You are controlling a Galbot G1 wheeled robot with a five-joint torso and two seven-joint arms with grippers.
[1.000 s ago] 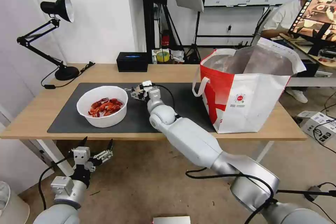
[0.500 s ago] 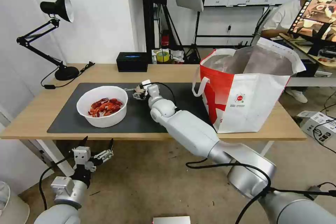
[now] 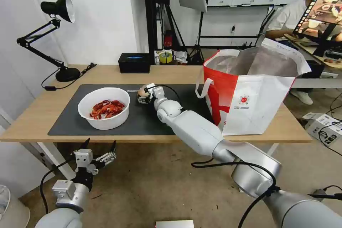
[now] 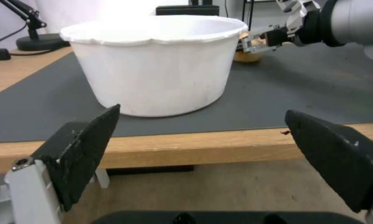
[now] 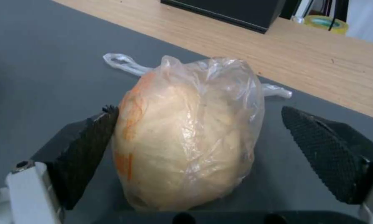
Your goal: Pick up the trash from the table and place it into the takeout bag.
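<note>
Two containers on the table (image 3: 167, 74): bowl (image 3: 104, 108) w/ red crayfish shells (image 3: 107, 108) inside, sitting on the mat (image 3: 71, 114) just left of the R gripper (image 3: 141, 95); takeout bag (image 3: 254, 91) standing upright, mouth open, foil lining visible, well to the right of that gripper on the table's right end.

R gripper is out over the mat w/ jaws spread around the bun (image 5: 186, 137) in its clear bag. One pad (image 5: 93, 152) touches the bun's side, other pad apart from it w/ a gap, so not clamped. Bun rests on the mat, bag's knotted tails trailing behind it. From the L wrist cam the R gripper (image 4: 253, 42) sits at the bun just past the bowl (image 4: 153, 65).

L gripper (image 3: 95, 149) parked just above table height, in front of the table's front edge, jaws wide open, pointing at the bowl, holding nothing.

Surface: light wood top, dark grey mat covering the middle. Beyond the R gripper at the back edge: black box (image 3: 134, 62). Far back-left of it: black desk lamp (image 3: 53, 35). Yellow tape roll (image 3: 165, 57) behind the table edge. Room: white wall, tripods and whiteboard behind, brownish floor.
</note>
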